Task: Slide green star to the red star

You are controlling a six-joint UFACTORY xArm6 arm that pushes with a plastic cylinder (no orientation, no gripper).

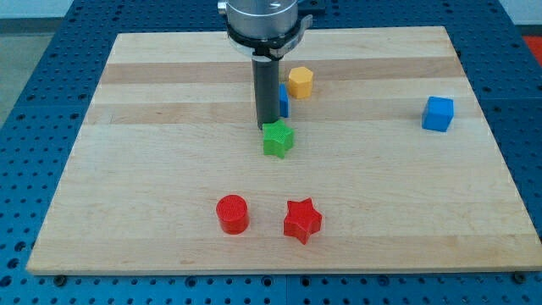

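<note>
My tip (pixel 268 127) touching top edge of green star (pixel 278 139), mid-tabletop (pixel 152 152). Tool is plain rod, no jaws. Red star (pixel 302 220) well below, toward view's bottom, red cylinder (pixel 231 213) beside it.

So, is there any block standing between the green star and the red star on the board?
No visible block does. My tip sits at the top edge of the green star, and the board is bare from there down to the red star. The red cylinder stands to the view's left of the red star, off that line.
</note>
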